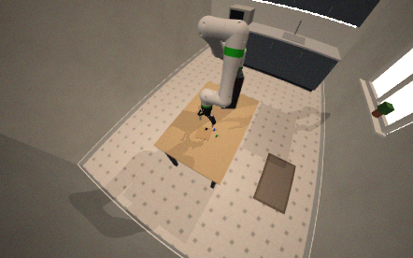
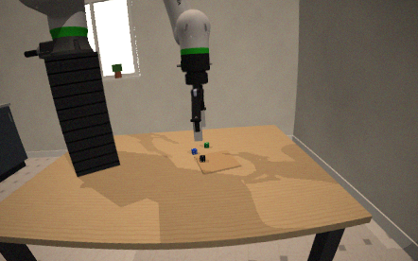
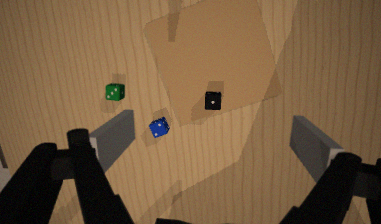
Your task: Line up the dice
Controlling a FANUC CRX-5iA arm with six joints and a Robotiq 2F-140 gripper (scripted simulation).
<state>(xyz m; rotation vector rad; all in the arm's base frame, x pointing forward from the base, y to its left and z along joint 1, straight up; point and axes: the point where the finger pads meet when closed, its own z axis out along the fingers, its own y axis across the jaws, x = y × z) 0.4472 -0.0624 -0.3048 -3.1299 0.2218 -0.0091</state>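
A black die (image 3: pixel 213 100) (image 2: pixel 202 159) (image 1: pixel 206 128) showing one pip lies flat on the tan mat (image 3: pixel 216 45) (image 2: pixel 223 163) (image 1: pixel 204 136), near the mat's edge closest to the gripper. A blue die (image 3: pixel 159 127) (image 2: pixel 194 151) (image 1: pixel 214 129) lies on the bare table just beside that mat edge. A green die (image 3: pixel 114 91) (image 2: pixel 206 145) (image 1: pixel 217 136) showing three pips lies on the table farther to the left in the wrist view. My gripper (image 3: pixel 210 127) (image 2: pixel 198 134) (image 1: pixel 206 120) is open wide and empty, hanging above the table over the black and blue dice.
The wooden table (image 2: pixel 166 208) (image 1: pixel 220 159) carries the mat and dice near its middle. The robot's dark base column (image 2: pixel 78 118) stands at the table's far side.
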